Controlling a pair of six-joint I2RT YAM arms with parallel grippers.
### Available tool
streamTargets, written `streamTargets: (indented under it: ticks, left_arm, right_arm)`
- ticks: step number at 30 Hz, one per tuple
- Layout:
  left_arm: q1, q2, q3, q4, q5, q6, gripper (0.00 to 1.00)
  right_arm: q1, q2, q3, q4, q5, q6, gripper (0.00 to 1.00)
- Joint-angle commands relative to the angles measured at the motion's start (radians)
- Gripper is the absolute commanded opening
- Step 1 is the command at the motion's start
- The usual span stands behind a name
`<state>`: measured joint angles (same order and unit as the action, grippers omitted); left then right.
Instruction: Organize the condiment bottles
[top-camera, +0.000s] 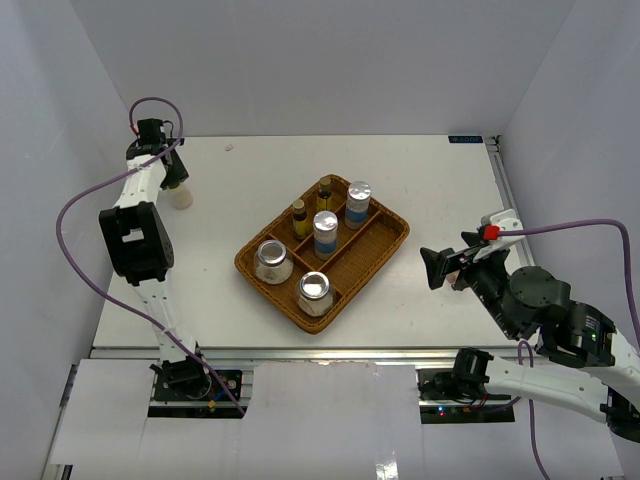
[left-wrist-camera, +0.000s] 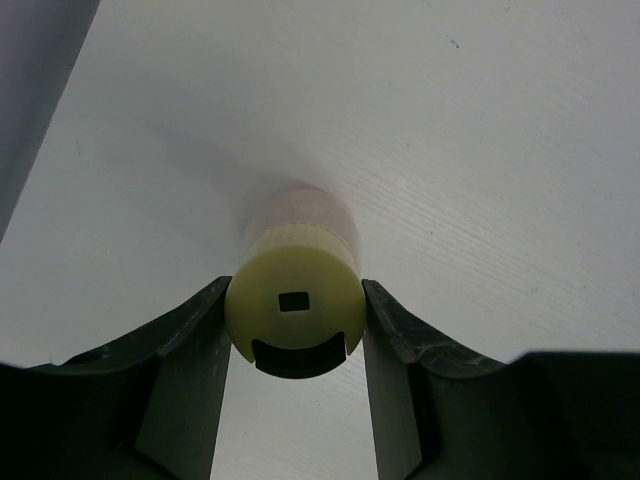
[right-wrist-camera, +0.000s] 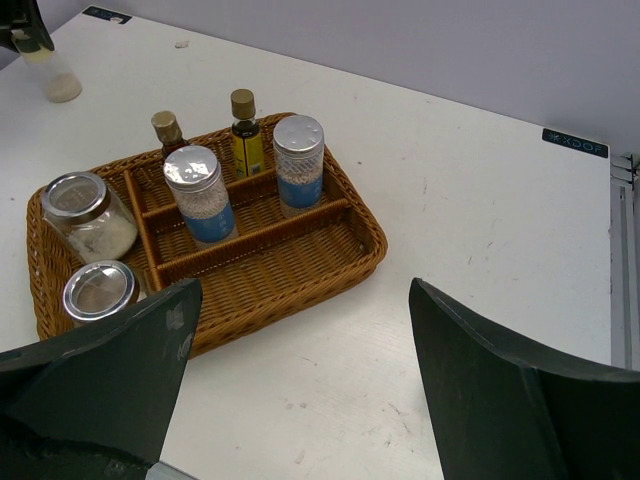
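A small yellow-capped bottle (left-wrist-camera: 294, 300) stands on the white table at the far left (top-camera: 181, 196). My left gripper (left-wrist-camera: 295, 292) is shut on its cap, with a finger touching each side. The brown woven tray (top-camera: 375, 245) holds two silver-capped blue-labelled cylinders (top-camera: 326, 233) (top-camera: 358, 203), two silver-lidded glass jars (top-camera: 273, 260) (top-camera: 314, 293) and two slim amber bottles (top-camera: 300, 217) (top-camera: 324, 192). My right gripper (top-camera: 440, 268) is open and empty, right of the tray. No pink-capped bottle shows.
In the right wrist view the tray's long front compartment (right-wrist-camera: 300, 250) holds nothing, and the yellow-capped bottle (right-wrist-camera: 58, 82) shows far off at the top left. The enclosure's walls stand close behind the left gripper (top-camera: 165, 170).
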<state>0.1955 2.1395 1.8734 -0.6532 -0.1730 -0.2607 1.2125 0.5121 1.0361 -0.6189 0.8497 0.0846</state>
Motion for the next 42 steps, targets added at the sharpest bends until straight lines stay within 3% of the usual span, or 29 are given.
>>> streamTargets:
  ticks: [1, 4, 13, 23, 30, 33, 40, 42]
  left_arm:
    - [0.005, -0.029, -0.022, -0.010, 0.014, -0.005, 0.22]
    - [0.003, -0.043, -0.021, -0.034, 0.039, -0.015, 0.00]
    - [-0.104, -0.198, -0.083, -0.037, 0.066, -0.030, 0.00]
    - [-0.340, -0.325, 0.123, -0.220, 0.044, 0.018, 0.00]
    - [-0.529, -0.413, 0.207, -0.239, 0.120, 0.085, 0.00]
    - [-0.620, -0.452, 0.212, -0.249, 0.106, 0.084, 0.00]
    - [-0.790, -0.458, 0.259, -0.294, 0.131, 0.086, 0.00]
    - [-0.846, -0.449, 0.269, -0.309, 0.120, 0.090, 0.00]
  right_arm:
    - [0.000, 0.000, 0.030, 0.032, 0.013, 0.021, 0.90]
    - [0.001, 0.002, 0.014, 0.038, 0.044, 0.034, 0.90]
    - [0.001, 0.132, -0.013, -0.020, 0.171, 0.117, 0.90]
    - [-0.003, 0.154, -0.002, -0.046, 0.178, 0.220, 0.90]
    - [-0.036, 0.187, -0.059, 0.062, 0.210, 0.160, 0.90]
    - [-0.157, 0.270, -0.019, 0.071, 0.074, 0.145, 0.90]
    - [-0.876, 0.437, -0.003, 0.102, -0.567, 0.141, 0.90]
    - [-0.945, 0.455, -0.007, 0.106, -0.613, 0.164, 0.90]
